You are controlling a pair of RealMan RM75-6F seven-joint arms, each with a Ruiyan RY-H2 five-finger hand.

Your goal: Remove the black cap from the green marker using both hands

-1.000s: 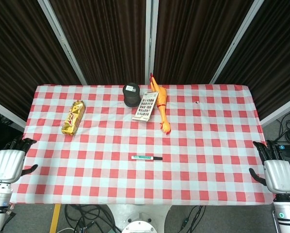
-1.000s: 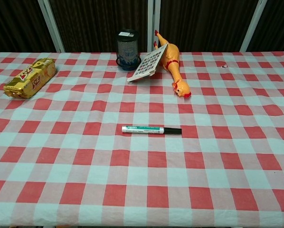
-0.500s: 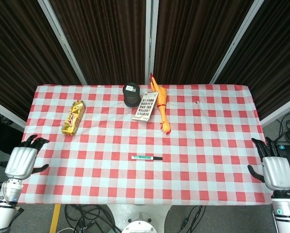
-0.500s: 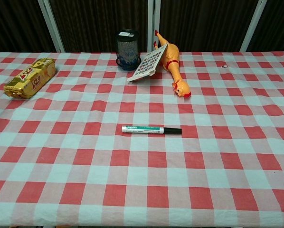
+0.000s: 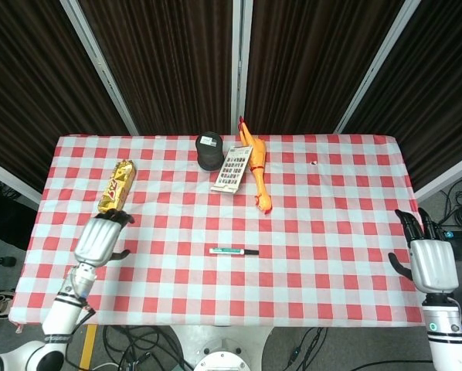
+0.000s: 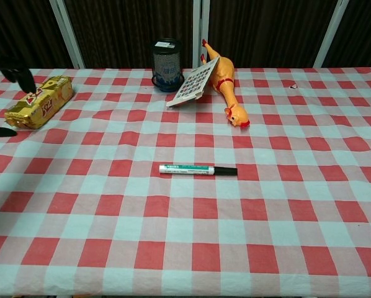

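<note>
Green marker (image 5: 229, 250) flat on the checked table (image 5: 331, 209), black cap (image 5: 250, 252) on and pointing right, clear of the rubber chicken (image 5: 256, 166) beyond it. Left hand (image 5: 96, 238) over the cloth well left of the marker, fingers loosely apart and empty, seemingly placed to reach the barrel. Right hand (image 5: 429, 261) off the table's edge, far right of the marker, fingers spread, holding nothing.

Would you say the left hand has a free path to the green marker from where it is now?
Probably yes. The left hand is open above the table's left part, and only bare cloth lies between it and the green marker. The snack pack sits behind the hand, out of that path.
</note>
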